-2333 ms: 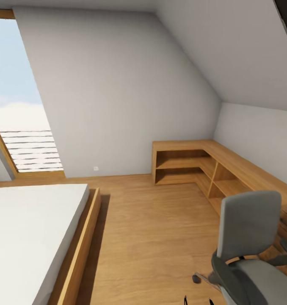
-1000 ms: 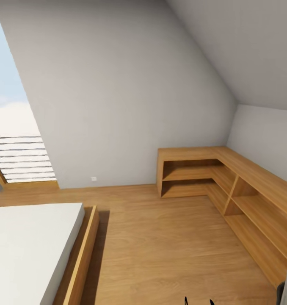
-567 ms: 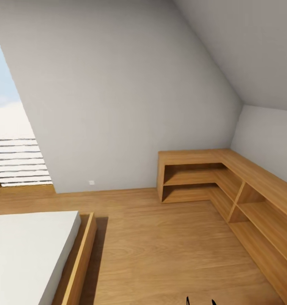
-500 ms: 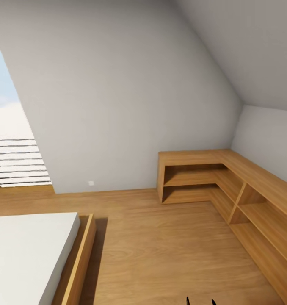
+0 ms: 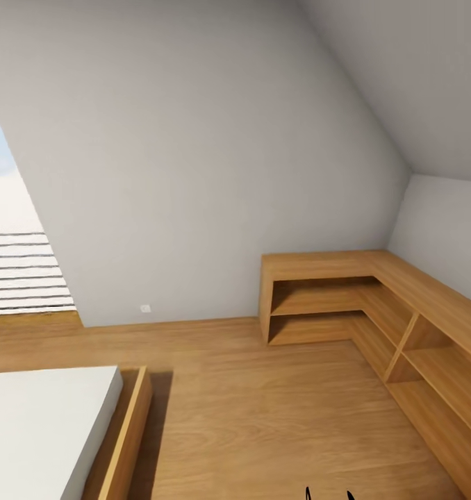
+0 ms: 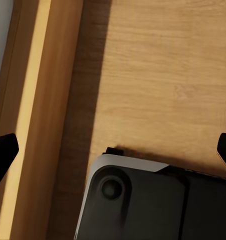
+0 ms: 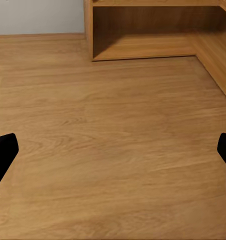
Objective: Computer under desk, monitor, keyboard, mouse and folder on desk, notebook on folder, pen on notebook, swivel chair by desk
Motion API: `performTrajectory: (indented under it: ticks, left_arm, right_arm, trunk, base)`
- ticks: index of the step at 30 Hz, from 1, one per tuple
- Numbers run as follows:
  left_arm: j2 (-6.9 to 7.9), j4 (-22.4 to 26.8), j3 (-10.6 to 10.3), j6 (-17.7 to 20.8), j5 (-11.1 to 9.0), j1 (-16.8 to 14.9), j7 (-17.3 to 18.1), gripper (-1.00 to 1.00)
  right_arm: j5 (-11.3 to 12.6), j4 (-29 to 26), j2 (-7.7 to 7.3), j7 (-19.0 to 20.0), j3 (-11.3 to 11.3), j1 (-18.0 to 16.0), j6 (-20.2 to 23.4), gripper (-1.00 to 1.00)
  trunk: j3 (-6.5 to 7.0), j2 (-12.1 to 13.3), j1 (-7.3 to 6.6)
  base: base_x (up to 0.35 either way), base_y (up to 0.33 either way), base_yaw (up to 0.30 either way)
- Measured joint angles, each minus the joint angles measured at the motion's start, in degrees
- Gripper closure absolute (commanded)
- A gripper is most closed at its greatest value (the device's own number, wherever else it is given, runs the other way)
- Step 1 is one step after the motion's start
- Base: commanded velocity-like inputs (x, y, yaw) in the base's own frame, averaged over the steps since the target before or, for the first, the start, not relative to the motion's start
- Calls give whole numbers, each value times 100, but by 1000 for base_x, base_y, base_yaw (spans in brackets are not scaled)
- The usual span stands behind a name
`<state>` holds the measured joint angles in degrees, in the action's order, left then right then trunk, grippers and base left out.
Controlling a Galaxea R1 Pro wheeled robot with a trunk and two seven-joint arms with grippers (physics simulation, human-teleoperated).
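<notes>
The desk, computer, monitor, keyboard, mouse, folder, notebook, pen and swivel chair are all out of view. My left gripper (image 6: 113, 150) is open, its black fingertips (image 6: 3, 152) far apart over the wood floor, beside the bed frame and above my own dark base (image 6: 153, 200). My right gripper (image 7: 113, 150) is open too, with its fingertips (image 7: 3, 150) spread wide over bare floor and facing the low shelving (image 7: 143, 30). Neither gripper holds anything.
Low L-shaped wooden shelving (image 5: 374, 305) runs along the far and right walls under the sloped ceiling. A bed with a white mattress (image 5: 41, 430) in a wooden frame (image 5: 128, 437) stands at the left. A window (image 5: 17, 257) is far left. Wood floor (image 5: 263, 410) lies between them.
The camera has moved: the swivel chair, at the lower right 2.3 s ago, has slid out of the picture. The shelving and bed now sit lower, and less window shows.
</notes>
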<state>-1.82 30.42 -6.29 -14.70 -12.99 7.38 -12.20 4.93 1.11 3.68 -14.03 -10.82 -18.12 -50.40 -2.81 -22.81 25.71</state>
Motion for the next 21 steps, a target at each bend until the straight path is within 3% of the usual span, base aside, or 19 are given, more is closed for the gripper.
performTrajectory:
  ticks: [14,21]
  left_arm:
    - [0,-1,0,0,0,0,-2,-100]
    - [0,-4,0,0,0,-1,-3,-100]
  right_arm:
    - [-6,1,-1,6,1,0,0,-100]
    - [-6,1,-2,6,-2,0,-1,-100]
  trunk:
    - [0,0,0]
    - [21,0,0]
  base:
    - [330,0,-3]
    - [330,0,-153]
